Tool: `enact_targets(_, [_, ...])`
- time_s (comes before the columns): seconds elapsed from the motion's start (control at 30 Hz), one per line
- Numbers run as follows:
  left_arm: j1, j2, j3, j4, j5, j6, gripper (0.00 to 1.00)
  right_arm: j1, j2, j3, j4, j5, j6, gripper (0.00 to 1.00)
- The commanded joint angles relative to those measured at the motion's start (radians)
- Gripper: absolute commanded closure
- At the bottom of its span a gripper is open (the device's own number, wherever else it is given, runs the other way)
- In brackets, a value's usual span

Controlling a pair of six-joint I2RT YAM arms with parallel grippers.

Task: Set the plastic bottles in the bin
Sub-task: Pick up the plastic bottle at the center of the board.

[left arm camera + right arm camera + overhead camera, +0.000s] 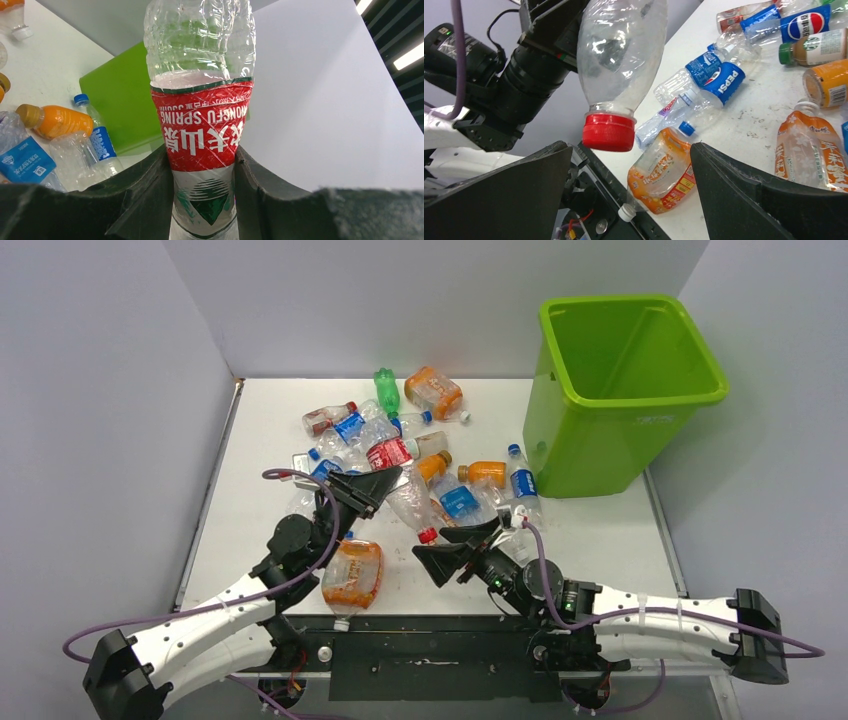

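My left gripper [383, 488] is shut on a clear crushed bottle [412, 505] with a red label and a red cap, and holds it above the table. In the left wrist view the bottle [202, 125] sits squeezed between the fingers of that gripper [202, 200]. My right gripper [452, 548] is open and empty, just below the bottle's cap. The right wrist view shows the cap [608, 132] hanging between the spread jaws of that gripper [630, 150]. Several more bottles [400, 445] lie in a pile at the table's middle. The lime-green bin [620, 390] stands at the back right, and part of it shows in the left wrist view [125, 100].
A crushed orange-labelled bottle [352, 573] lies at the table's front edge by the left arm; it also shows in the right wrist view [664, 172]. A green bottle [386, 388] and an orange bottle [433, 390] lie at the back. Grey walls enclose the table.
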Motion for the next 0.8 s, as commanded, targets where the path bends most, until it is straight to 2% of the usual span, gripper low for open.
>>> enact_targets(0.0, [-0.010, -0.025, -0.005, 0.071, -0.014, -0.001, 0.90, 0.009, 0.019, 0.050, 0.090, 0.075, -0.026, 0.09])
enact_targets(0.17, [-0.016, -0.024, -0.009, 0.072, -0.008, -0.002, 0.90, 0.007, 0.062, 0.080, 0.115, 0.086, -0.037, 0.17])
enact_targets(0.27, [-0.022, -0.019, -0.009, 0.077, -0.003, -0.001, 0.90, 0.008, 0.094, 0.100, 0.122, 0.075, -0.042, 0.27])
enact_targets(0.33, [-0.024, -0.018, -0.006, 0.077, 0.003, 0.003, 0.90, 0.006, 0.114, 0.116, 0.113, 0.065, -0.044, 0.36])
enact_targets(0.43, [-0.026, -0.025, -0.007, 0.073, 0.010, 0.011, 0.89, 0.007, 0.129, 0.140, 0.079, 0.051, -0.042, 0.57])
enact_targets(0.47, [-0.026, -0.029, -0.007, 0.071, 0.010, 0.017, 0.85, 0.006, 0.129, 0.143, 0.070, 0.042, -0.042, 0.64])
enact_targets(0.5, [-0.026, -0.033, -0.008, 0.064, 0.010, 0.022, 0.78, 0.007, 0.124, 0.146, 0.062, 0.037, -0.043, 0.72])
enact_targets(0.57, [-0.026, -0.045, -0.004, 0.040, 0.011, 0.044, 0.52, 0.007, 0.107, 0.153, 0.032, 0.028, -0.041, 0.92])
enact_targets(0.63, [-0.027, -0.067, 0.012, -0.020, 0.015, 0.098, 0.25, 0.007, 0.079, 0.169, -0.054, 0.037, -0.030, 0.95])
enact_targets(0.7, [-0.026, -0.104, 0.038, -0.099, 0.013, 0.189, 0.07, 0.005, 0.040, 0.200, -0.164, 0.034, -0.038, 0.95])
enact_targets(0.73, [-0.024, -0.129, 0.052, -0.144, 0.005, 0.249, 0.02, 0.006, 0.017, 0.226, -0.240, 0.036, -0.042, 0.95])
enact_targets(0.77, [-0.025, -0.158, 0.069, -0.193, -0.005, 0.326, 0.04, 0.004, -0.004, 0.258, -0.323, 0.041, -0.044, 0.95])
